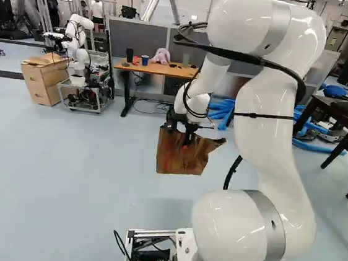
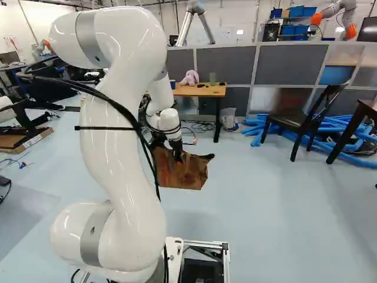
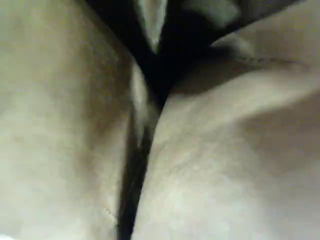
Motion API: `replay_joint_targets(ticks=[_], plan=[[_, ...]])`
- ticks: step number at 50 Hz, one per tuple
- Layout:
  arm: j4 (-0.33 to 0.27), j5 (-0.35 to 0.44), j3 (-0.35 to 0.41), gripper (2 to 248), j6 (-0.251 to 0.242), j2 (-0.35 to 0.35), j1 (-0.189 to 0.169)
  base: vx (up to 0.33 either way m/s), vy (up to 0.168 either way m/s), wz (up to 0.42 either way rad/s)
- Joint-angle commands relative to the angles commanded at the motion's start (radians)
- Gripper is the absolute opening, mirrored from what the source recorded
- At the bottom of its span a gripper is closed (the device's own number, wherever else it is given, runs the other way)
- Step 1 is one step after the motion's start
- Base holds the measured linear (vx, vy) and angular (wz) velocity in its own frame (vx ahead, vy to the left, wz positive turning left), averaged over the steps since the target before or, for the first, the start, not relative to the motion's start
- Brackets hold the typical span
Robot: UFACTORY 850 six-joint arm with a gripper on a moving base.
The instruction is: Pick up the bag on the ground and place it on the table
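Note:
In the left base view my gripper (image 1: pixel 187 142) is shut on the brown bag (image 1: pixel 174 158), which hangs below it above the floor. The right base view shows the gripper (image 2: pixel 178 158) pointing down at the bag's upper part, with the bag (image 2: pixel 187 175) spreading out to both sides. Brown folds of the bag (image 3: pixel 210 145) fill most of the wrist view and hide the fingertips there. Beyond the bag stands the table (image 1: pixel 161 70), with a wooden top and dark legs.
A pink plush toy (image 1: pixel 161 56), a blue mug (image 1: pixel 144 60) and a dark cup (image 1: pixel 129 55) stand on the table. Another robot (image 1: pixel 80 46) is beside a wooden cabinet (image 1: pixel 42 79). Blue tubes (image 2: pixel 336 132) and a dark chair (image 2: pixel 294 121) are farther right.

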Motion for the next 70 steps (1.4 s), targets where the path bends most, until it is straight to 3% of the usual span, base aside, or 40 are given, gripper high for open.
replay_joint_targets(ticks=[70], plan=[[0.0, -0.249, -0.025, 18, 0.0, 0.188, -0.001, 0.0, 0.0, 0.0]])
